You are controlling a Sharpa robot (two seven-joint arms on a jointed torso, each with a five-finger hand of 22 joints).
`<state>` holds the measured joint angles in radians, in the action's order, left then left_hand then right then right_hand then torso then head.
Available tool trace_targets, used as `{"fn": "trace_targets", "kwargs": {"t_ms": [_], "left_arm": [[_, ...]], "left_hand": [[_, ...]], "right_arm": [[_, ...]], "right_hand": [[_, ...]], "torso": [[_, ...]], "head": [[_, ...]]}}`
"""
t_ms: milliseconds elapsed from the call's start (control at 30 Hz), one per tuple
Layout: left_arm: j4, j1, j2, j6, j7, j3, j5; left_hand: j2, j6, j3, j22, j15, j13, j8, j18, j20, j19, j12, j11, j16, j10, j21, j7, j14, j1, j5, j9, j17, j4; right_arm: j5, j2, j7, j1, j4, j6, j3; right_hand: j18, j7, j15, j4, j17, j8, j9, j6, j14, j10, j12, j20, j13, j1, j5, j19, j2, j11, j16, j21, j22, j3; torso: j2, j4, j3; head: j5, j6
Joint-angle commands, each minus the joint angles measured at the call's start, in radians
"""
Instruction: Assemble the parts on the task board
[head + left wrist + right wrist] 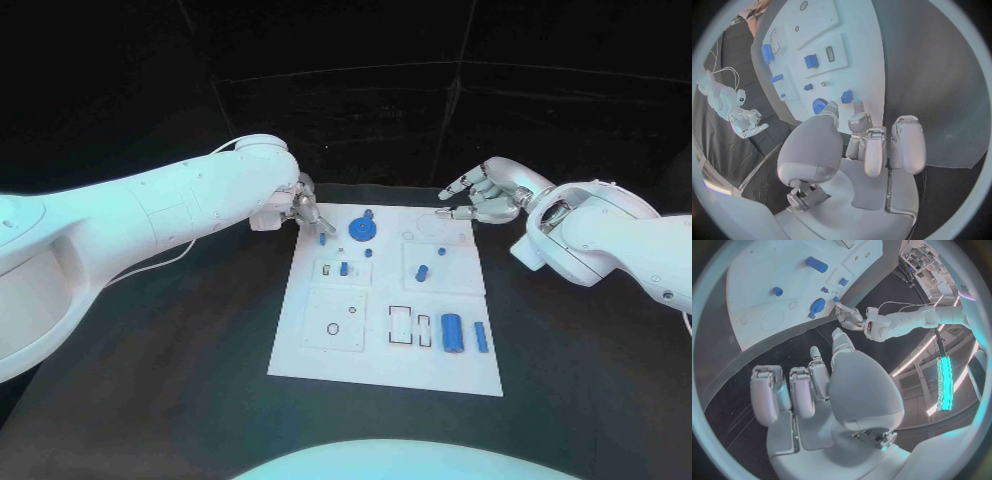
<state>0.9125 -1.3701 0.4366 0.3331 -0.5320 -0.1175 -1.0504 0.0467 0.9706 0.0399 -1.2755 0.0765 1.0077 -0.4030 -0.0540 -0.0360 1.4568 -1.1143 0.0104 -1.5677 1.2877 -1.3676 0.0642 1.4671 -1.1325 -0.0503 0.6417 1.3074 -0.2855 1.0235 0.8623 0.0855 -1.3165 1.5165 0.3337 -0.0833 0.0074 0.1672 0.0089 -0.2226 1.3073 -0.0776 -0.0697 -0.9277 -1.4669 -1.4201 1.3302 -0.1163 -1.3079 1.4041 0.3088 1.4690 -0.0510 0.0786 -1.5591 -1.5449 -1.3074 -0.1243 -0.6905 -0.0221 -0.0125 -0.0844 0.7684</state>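
At the far left corner of the task board [387, 372] I am seeing my left hand [300, 209] hanging over the board's edge, fingers pointing down toward a small blue peg [322, 238]; whether the fingertips are touching it I cannot tell. From the left wrist view the fingers [877, 150] are lying close together, half curled, and I am making out nothing between them, though I cannot tell for sure whether the hand is released or clenched. Just beyond those fingers a blue gear [361, 230] is sitting on the board.

Over at the far right corner I am watching my right hand [483, 196] hovering above the black table [577, 340], just off the board's edge, fingers spread apart and holding nothing; the right wrist view is showing its fingers [798, 390] loose and empty.

Farther out, two small blue parts [423, 272] are standing near the board's middle, and toward its near right a blue cylinder [451, 333] is lying beside a slimmer blue bar [480, 337]
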Motion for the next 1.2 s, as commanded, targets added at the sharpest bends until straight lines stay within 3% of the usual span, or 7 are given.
{"fn": "trace_targets", "kwargs": {"t_ms": [33, 933, 1200], "left_arm": [[-0.006, 0.001, -0.004, 0.022, 0.002, -0.001, -0.010], [0.000, 0.005, -0.011, -0.001, 0.011, -0.004, 0.019], [-0.001, 0.006, -0.012, 0.012, 0.017, -0.004, 0.024]], "left_hand": [[-0.009, 0.008, 0.008, -0.001, -0.004, 0.001, 0.005, -0.010, 0.000, 0.004, -0.007, 0.000, -0.003, 0.005, -0.004, -0.002, 0.104, -0.003, 0.002, -0.002, 0.263, 0.001], [-0.053, 0.026, 0.006, -0.005, -0.002, -0.003, 0.020, -0.009, 0.002, 0.005, -0.005, 0.002, -0.003, 0.006, -0.005, -0.003, 0.104, -0.068, 0.002, -0.027, 0.263, 0.023], [-0.082, 0.034, -0.014, -0.008, -0.001, -0.005, 0.026, -0.009, 0.002, 0.005, -0.004, 0.003, -0.003, 0.008, -0.005, -0.005, 0.104, -0.115, 0.002, -0.037, 0.263, 0.049]], "right_arm": [[0.002, -0.001, -0.009, -0.002, 0.001, 0.002, 0.001], [0.002, -0.005, -0.009, -0.002, -0.002, 0.001, 0.001], [0.002, -0.006, -0.007, -0.002, -0.003, -0.002, 0.001]], "right_hand": [[0.005, -0.001, -0.005, 0.000, 0.245, 0.000, 0.000, 0.009, -0.098, 0.005, -0.005, 0.005, -0.066, 0.005, 0.004, 0.074, 0.003, 0.000, 0.002, 0.004, -0.219, -0.005], [0.004, -0.001, -0.005, 0.000, 0.245, -0.001, 0.000, 0.008, -0.098, 0.005, -0.005, 0.005, -0.066, 0.007, 0.006, 0.074, 0.005, 0.000, 0.002, 0.003, -0.220, -0.005], [0.004, -0.001, -0.005, 0.000, 0.245, -0.001, 0.000, 0.008, -0.098, 0.005, -0.005, 0.005, -0.066, 0.007, 0.006, 0.074, 0.005, 0.000, 0.002, 0.003, -0.220, -0.005]], "torso": [[0.001, -0.0004, -0.0002], [0.001, -0.0011, -0.0007], [0.000, -0.0005, 0.0000]], "head": [[0.000, -0.001], [-0.001, 0.002], [-0.002, 0.005]]}}
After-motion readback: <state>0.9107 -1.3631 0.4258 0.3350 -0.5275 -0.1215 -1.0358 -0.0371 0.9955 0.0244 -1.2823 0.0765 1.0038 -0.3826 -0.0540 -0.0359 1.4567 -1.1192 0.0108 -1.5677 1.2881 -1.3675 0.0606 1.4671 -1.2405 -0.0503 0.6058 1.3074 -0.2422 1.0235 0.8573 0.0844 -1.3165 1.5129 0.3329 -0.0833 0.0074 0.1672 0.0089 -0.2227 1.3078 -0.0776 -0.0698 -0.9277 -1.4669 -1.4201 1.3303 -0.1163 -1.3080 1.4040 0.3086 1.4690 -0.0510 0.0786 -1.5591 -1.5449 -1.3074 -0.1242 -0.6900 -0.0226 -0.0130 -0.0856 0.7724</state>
